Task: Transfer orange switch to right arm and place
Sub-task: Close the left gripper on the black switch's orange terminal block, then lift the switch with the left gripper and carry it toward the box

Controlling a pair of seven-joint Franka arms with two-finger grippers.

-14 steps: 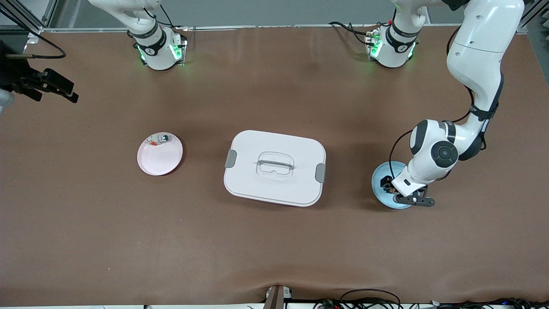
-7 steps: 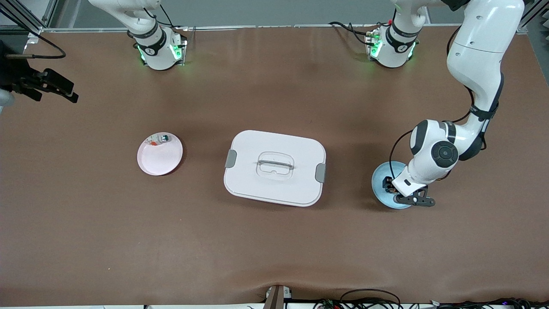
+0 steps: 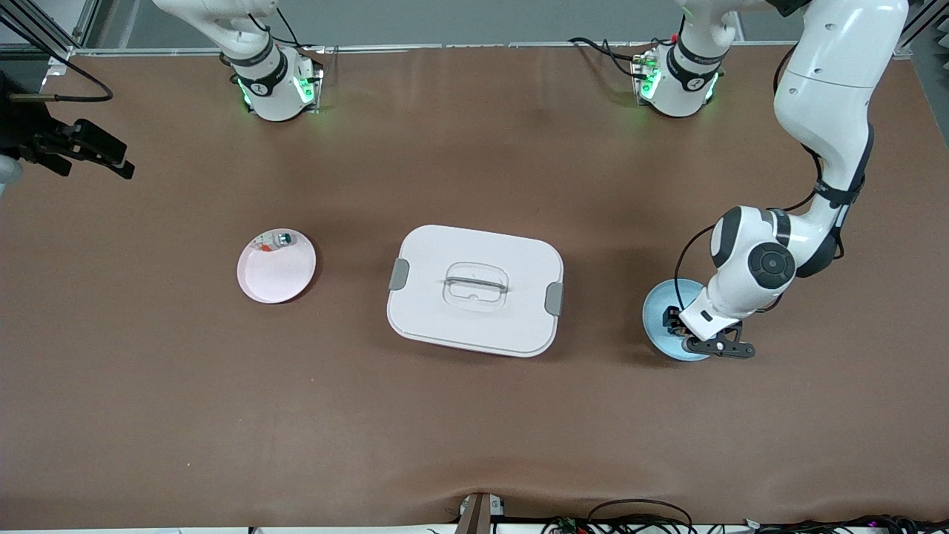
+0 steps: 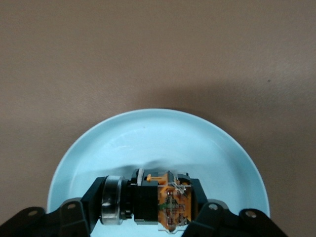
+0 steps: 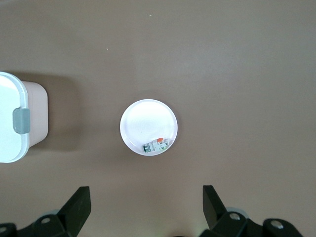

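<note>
The orange switch (image 4: 168, 203), a small black block with an orange section, lies on its side in the pale blue plate (image 4: 148, 133). My left gripper (image 4: 148, 203) is shut on it, one finger at each end. In the front view this left gripper (image 3: 676, 321) is down in the blue plate (image 3: 655, 315) at the left arm's end of the table. My right gripper (image 5: 146, 197) stands open and holds nothing, high over the table near the pink plate (image 5: 143, 121).
A pink plate (image 3: 276, 271) toward the right arm's end holds a small white-and-green part (image 3: 280, 239). A white lidded box (image 3: 474, 291) with grey clips stands mid-table between the two plates.
The left gripper's fingers have shut on the orange switch in the blue plate. The right arm has not moved.
</note>
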